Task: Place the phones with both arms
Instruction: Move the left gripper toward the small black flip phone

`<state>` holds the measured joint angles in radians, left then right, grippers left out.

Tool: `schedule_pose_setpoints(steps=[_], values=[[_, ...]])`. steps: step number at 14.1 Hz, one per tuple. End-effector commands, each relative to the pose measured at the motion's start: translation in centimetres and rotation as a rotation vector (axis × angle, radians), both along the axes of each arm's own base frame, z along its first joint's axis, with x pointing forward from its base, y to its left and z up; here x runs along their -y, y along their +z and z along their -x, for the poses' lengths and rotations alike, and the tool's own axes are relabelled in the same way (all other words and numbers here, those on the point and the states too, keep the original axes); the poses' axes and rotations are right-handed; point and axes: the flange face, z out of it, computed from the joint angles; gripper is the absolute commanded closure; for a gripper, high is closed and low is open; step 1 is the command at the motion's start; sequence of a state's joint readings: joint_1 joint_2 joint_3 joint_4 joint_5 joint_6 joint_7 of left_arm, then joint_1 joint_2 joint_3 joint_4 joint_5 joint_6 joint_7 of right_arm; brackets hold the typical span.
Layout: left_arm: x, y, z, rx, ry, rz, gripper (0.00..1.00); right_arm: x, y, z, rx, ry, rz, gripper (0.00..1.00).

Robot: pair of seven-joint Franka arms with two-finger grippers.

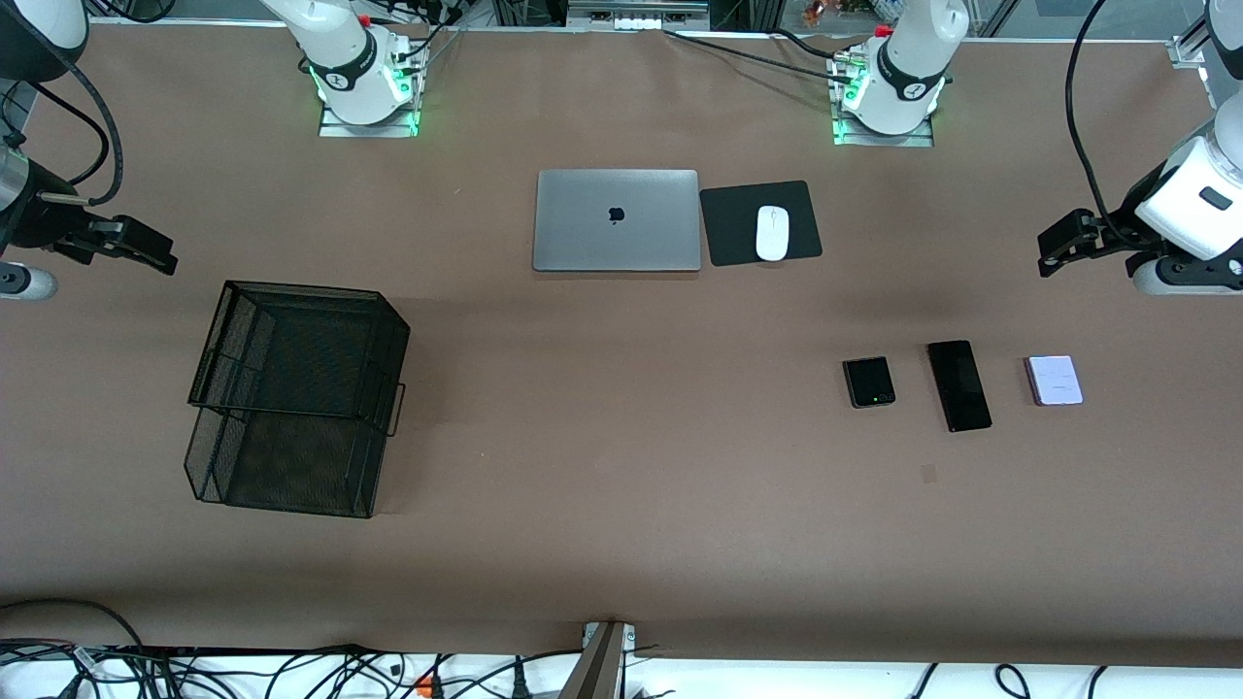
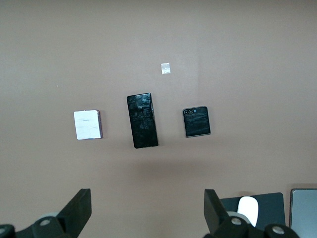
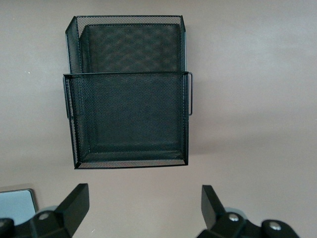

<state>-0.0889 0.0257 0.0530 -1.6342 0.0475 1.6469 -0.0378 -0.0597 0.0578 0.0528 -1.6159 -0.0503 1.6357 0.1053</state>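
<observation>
3 phones point(image 1: 958, 384) in row, both grippers wide

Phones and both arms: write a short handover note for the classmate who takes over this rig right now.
Left gripper: open, empty, waiting at its end of the table.
Right gripper: open, empty, waiting at its end, above the mesh tray.
Flip phone, slab phone and pale phone lie in a row toward the left arm's end.
Done: nothing yet; no phone is in the tray.
Left: place all three.
</observation>
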Motion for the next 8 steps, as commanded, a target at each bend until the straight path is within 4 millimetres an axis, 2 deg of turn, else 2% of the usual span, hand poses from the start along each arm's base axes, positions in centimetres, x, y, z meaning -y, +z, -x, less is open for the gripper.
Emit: schedule_pose_setpoints(steps=[1, 8], values=[[0.18, 0.26, -0.43, -0.011, -0.002, -0.002, 0.0, 0.02, 0.5, 0.35, 0.014, -0.012, -0.008, 0.0], [0.33, -0.53, -0.54, -0.04, 0.01, 0.0, 0.0, -0.05, 0.51, 0.41, 0.012, -0.009, -0.007, 0.0]])
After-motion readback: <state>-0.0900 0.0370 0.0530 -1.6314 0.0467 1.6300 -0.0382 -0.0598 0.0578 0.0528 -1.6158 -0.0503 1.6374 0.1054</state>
